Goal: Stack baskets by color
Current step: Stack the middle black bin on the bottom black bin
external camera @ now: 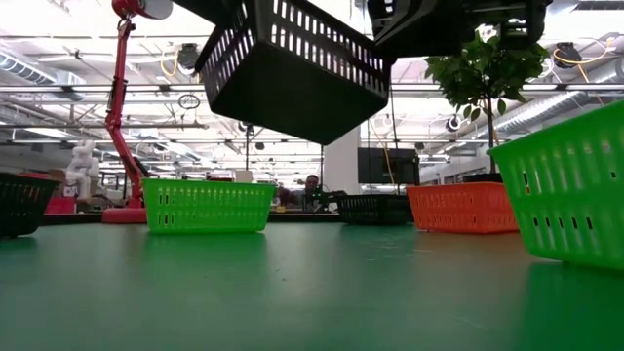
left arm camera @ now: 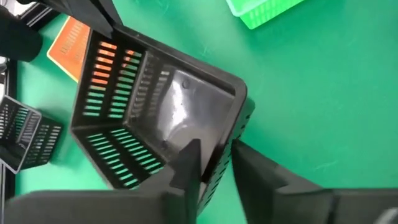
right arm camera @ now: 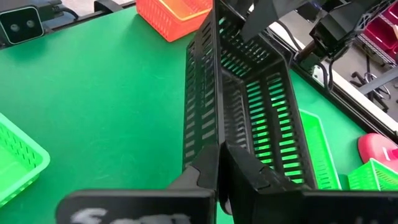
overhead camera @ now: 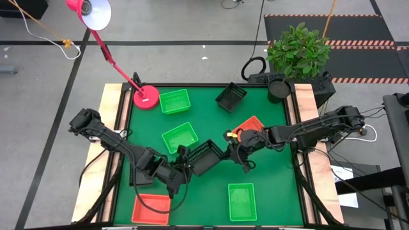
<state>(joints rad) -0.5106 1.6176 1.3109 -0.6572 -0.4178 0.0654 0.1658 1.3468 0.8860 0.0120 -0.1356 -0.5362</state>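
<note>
held: one black basket, lifted clear of the green table, tilted, near the middle. left gripper is closing on one wall, fingers either side of it; right gripper is clamped on the opposite rim, jaws narrow with the wall between them. the low view shows it hanging well above the surface.

loose, singly placed, none stacked that i can see:
- green basket, far side, just beside the pink lamp base.
- second green basket, middle-left, near the held one.
- third green basket, near edge, right of centre.
- red basket, near left corner.
- second red basket, mid-right, partly under the right arm.
- second black basket, far side, centre-right.

not accounted for: the low view shows a further black basket at the table's left edge; from above i cannot place it. a third red one is not seen.

progress, by my reckoning: early. no colour pile is begun; the held black basket is likely the first transfer, probably bound for another black one. green and red sets untouched.
</note>
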